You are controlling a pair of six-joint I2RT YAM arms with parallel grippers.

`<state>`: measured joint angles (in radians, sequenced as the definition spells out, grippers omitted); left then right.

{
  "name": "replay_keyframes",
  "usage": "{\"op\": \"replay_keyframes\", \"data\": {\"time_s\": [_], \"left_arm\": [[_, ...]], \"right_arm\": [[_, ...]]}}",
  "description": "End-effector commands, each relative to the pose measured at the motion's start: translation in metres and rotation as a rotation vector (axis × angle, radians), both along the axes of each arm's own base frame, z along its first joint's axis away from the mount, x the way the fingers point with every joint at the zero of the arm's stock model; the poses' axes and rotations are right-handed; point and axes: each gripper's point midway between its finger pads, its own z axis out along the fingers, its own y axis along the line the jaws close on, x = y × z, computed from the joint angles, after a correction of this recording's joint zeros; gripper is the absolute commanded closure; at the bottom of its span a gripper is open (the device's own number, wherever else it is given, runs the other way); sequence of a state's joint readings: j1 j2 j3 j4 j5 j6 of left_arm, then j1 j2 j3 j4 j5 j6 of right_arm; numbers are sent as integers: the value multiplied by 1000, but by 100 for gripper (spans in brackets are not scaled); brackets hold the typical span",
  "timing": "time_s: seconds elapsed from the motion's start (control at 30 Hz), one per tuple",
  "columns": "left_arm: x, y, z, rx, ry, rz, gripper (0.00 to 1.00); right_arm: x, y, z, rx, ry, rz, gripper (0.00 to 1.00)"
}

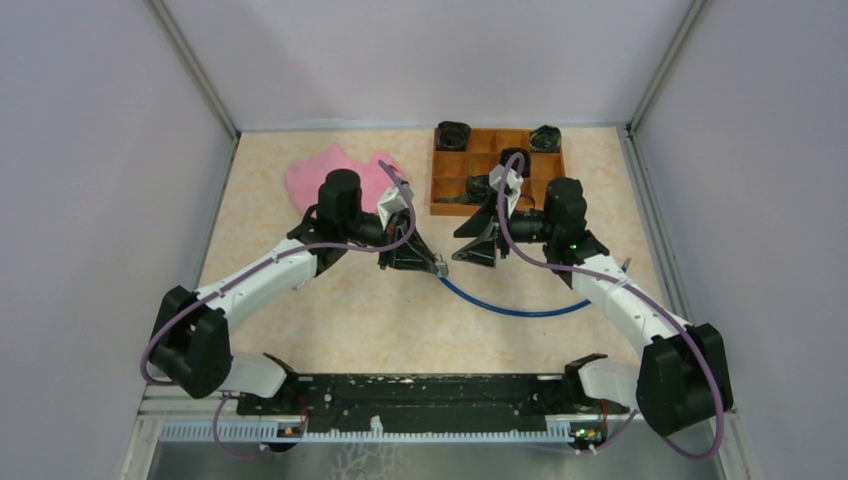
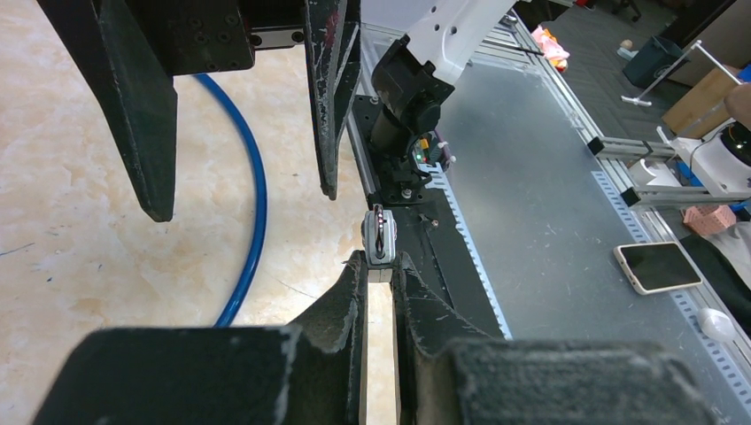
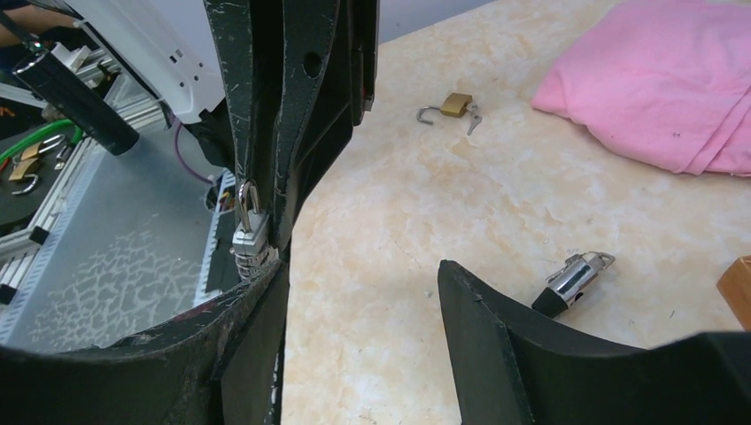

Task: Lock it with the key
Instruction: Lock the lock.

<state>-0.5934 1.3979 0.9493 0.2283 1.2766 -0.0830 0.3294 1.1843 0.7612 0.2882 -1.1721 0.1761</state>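
My left gripper [image 1: 425, 262] is shut on a small silver lock body [image 2: 380, 237] held above the table; the lock also shows in the right wrist view [image 3: 248, 232]. A blue cable [image 1: 510, 308] runs across the table below it toward the right arm. My right gripper [image 1: 476, 245] is open and empty, facing the left gripper closely, its fingers [image 2: 146, 115] apart and the lock off to one side. A brass padlock [image 3: 455, 104] with an open shackle and a small key [image 3: 474, 119] beside it lies on the table further back.
A silver and black cylinder lock [image 3: 571, 279] lies on the table near my right finger. A pink cloth [image 1: 310, 180] lies at the back left. A wooden compartment tray [image 1: 437, 180] with dark items stands at the back right.
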Motion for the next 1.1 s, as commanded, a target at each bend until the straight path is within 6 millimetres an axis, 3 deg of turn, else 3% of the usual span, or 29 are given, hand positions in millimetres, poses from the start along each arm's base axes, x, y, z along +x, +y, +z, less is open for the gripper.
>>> {"op": "replay_keyframes", "data": {"time_s": [0.0, 0.37, 0.5, 0.7, 0.9, 1.07], "left_arm": [[-8, 2, 11, -36, -41, -34, 100], [-1, 1, 11, -30, -62, 15, 100], [9, 0, 12, -13, -103, 67, 100], [23, 2, 8, 44, -207, 131, 100], [32, 6, -7, 124, -290, 151, 100], [34, 5, -13, 153, -295, 157, 100]], "right_arm": [[4, -1, 25, 23, -112, -8, 37], [10, -2, 23, 11, -115, -40, 37], [28, -5, 22, -14, -120, -144, 36], [50, -15, 40, -104, -234, -240, 29], [32, -12, 44, -142, -287, -114, 30], [9, 11, 37, -139, -274, -26, 40]]}}
